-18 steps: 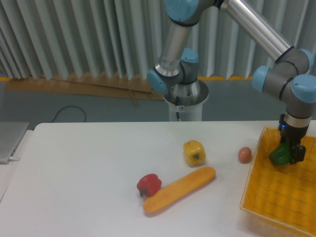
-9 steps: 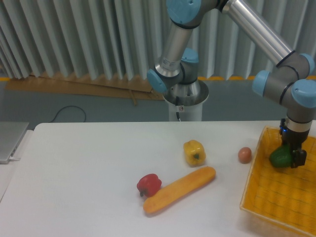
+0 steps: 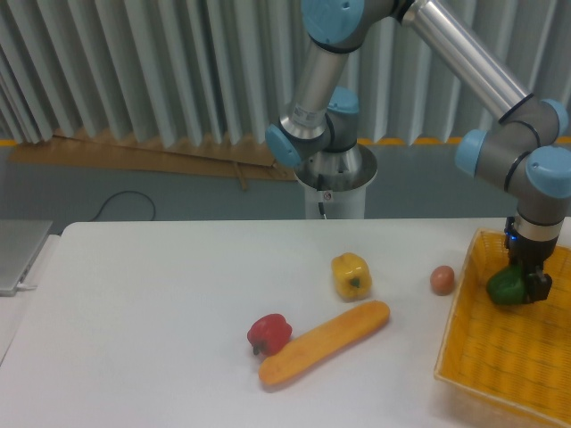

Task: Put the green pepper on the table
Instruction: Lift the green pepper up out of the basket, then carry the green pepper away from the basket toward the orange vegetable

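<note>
Gripper [image 3: 522,287] clamped on the green pepper [image 3: 505,287], at the right edge of the frame.
The pepper is held inside the yellow basket [image 3: 464,357]; bare table [image 3: 161,312] is seen at lower left.

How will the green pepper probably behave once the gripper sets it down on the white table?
The green pepper looks glossy, so it may slip a little between the fingers of the gripper over the yellow basket. It seems stiff, so it should keep its shape. Its lobed, rounded body could wobble or roll slightly on the flat table when released.
</note>
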{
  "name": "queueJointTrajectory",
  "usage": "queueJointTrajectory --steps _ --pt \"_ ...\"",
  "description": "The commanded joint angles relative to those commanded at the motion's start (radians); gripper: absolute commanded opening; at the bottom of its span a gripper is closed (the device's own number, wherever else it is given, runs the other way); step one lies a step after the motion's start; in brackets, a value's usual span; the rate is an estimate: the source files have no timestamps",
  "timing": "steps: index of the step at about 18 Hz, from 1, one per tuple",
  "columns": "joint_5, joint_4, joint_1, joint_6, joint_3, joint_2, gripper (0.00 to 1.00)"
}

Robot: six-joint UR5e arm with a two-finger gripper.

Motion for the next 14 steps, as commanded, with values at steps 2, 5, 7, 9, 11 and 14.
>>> queueJointTrajectory --steps 2,5,7,9,11,14 --pt "0.000 -0.003 -0.002 -0.002 0.002 0.006 0.62" --pt "-0.005 -0.003 -0.002 -0.008 0.012 0.014 0.62" --pt "-0.012 -0.006 -0.009 -0.034 0.015 0.025 0.62" --pt "-0.008 -0.012 -0.046 -0.082 0.026 0.044 0.62" --pt "-0.014 -0.040 -0.075 -0.162 0.029 0.060 0.62" --pt "-0.017 -0.071 -0.118 -0.230 0.029 0.075 0.62"
